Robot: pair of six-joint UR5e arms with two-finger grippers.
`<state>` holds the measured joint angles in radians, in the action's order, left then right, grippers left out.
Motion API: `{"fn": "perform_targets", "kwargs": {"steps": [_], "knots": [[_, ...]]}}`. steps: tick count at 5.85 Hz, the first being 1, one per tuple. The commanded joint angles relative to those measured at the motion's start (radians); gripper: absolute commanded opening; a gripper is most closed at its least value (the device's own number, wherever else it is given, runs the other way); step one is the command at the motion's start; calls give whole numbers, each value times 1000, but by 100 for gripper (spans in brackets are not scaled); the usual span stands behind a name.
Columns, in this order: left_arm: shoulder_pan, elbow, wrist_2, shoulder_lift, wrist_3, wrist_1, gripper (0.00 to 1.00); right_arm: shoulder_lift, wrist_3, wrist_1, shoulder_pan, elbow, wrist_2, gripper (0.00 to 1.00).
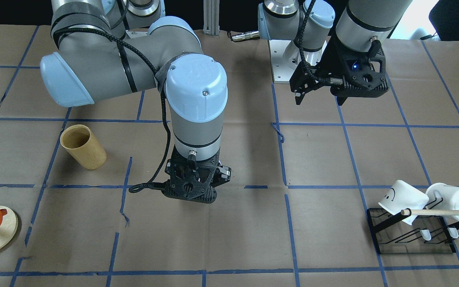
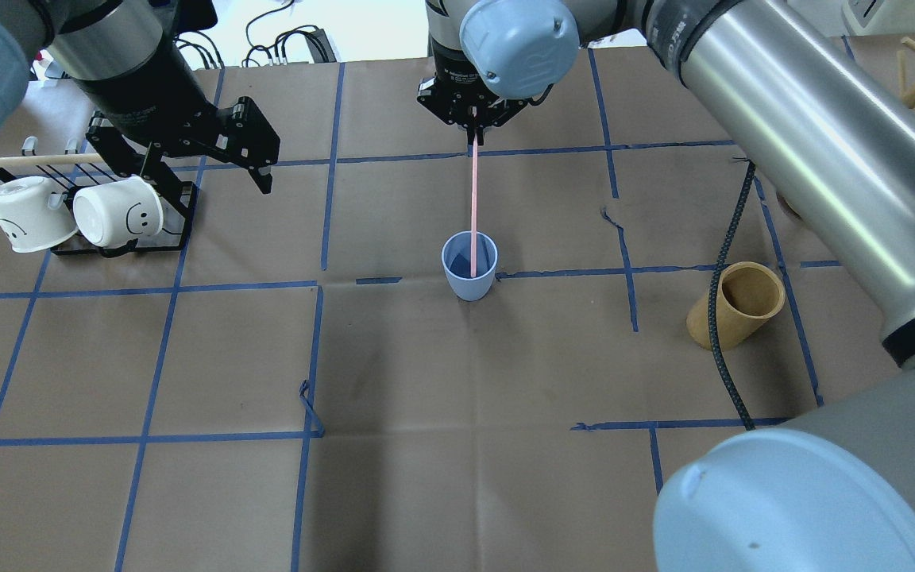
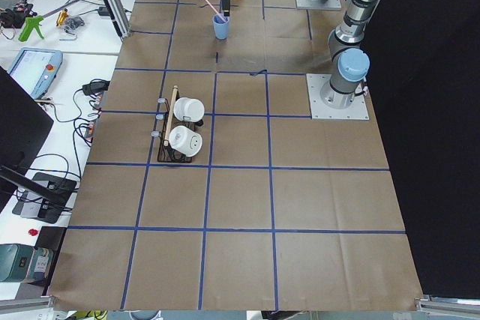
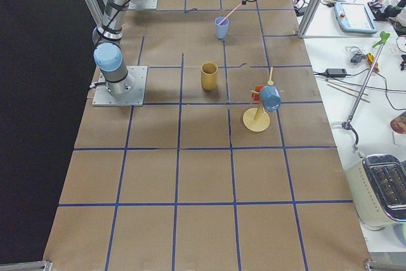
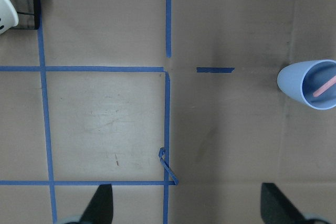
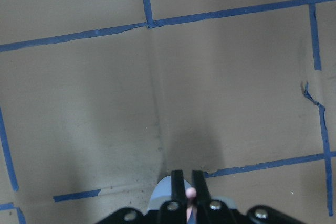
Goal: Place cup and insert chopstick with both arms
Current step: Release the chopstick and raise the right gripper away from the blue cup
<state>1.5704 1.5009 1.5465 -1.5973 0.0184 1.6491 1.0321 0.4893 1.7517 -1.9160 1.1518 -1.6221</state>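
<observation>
Chopstick [image 2: 474,206] apparently rests in blue cup [image 2: 469,291].

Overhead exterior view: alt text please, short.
The right gripper holds a pink chopstick whose lower end is inside a blue cup at the middle of the table. The left gripper hangs open and empty by a black rack with two white mugs; a tan cup stands at right.
</observation>
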Motion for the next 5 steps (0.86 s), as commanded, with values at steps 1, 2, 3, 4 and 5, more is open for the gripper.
{"fn": "perform_targets", "kwargs": {"steps": [1,2,3,4,5], "knots": [[0,5,0,0,0,0,98,2,-9,54,0,69,5,8],[-1,7,0,0,-2,0,98,0,-12,51,2,69,10,55],[0,7,0,0,0,-2,98,3,-12,40,8,65,58,100],[0,7,-2,-3,0,-2,98,19,-11,34,27,45,118,100],[0,7,-2,-3,0,-2,98,52,-17,-39,50,25,113,100]]}}
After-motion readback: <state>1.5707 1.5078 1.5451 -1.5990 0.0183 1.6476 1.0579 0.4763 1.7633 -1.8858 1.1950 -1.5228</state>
